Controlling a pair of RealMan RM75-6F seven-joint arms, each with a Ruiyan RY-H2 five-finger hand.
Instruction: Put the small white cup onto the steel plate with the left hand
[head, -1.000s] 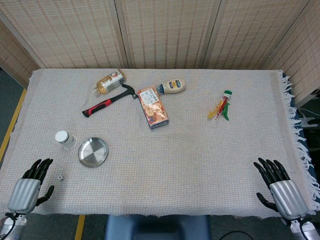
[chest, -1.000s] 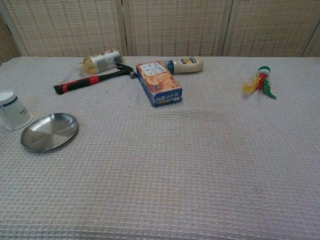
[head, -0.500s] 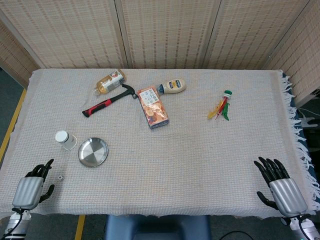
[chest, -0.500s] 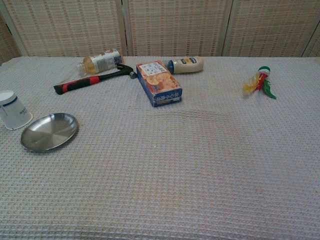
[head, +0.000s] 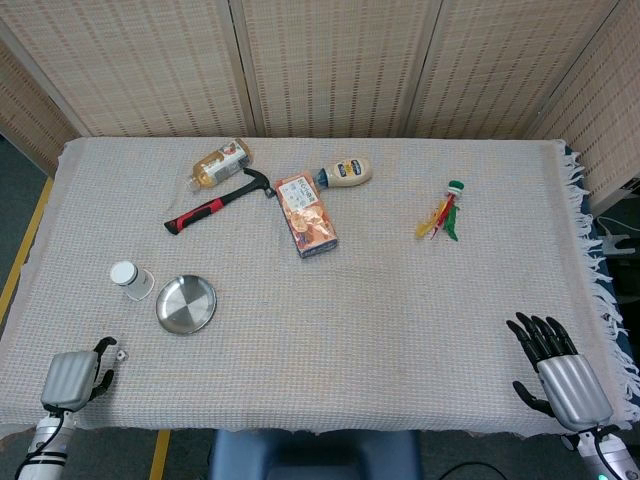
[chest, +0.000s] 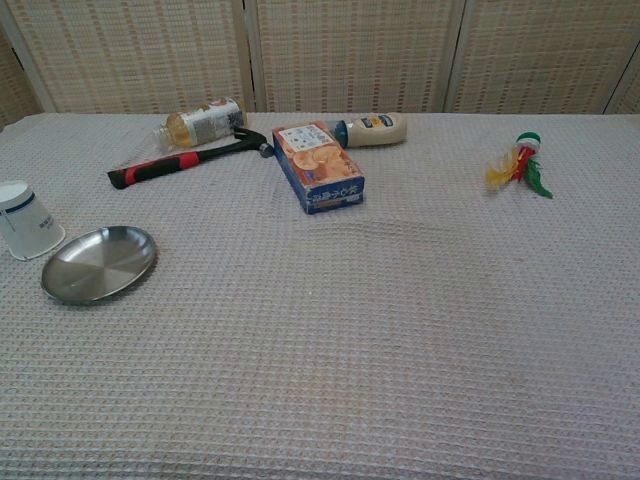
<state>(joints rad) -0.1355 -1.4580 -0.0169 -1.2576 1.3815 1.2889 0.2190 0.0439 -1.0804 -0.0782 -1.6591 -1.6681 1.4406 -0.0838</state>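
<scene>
The small white cup (head: 124, 275) (chest: 22, 222) with a blue band stands on the cloth at the left, narrower end up, just left of the round steel plate (head: 186, 304) (chest: 98, 263), which holds nothing. My left hand (head: 72, 378) is at the table's near left corner, well short of the cup. It holds nothing, and its dark fingers are mostly hidden behind the silver back of the hand. My right hand (head: 560, 378) is held above the near right corner, fingers spread and holding nothing. Neither hand shows in the chest view.
A red-handled hammer (head: 215, 206), a lying bottle (head: 222, 163), an orange box (head: 305, 215) and a squeeze bottle (head: 346, 172) lie at the back middle. A colourful toy (head: 446, 212) lies back right. A tiny grey object (head: 121, 354) sits beside the left hand.
My left hand has come down to the table and a little to the right, and its fingers show less than before. The cup, the plate and the right hand have not moved.
</scene>
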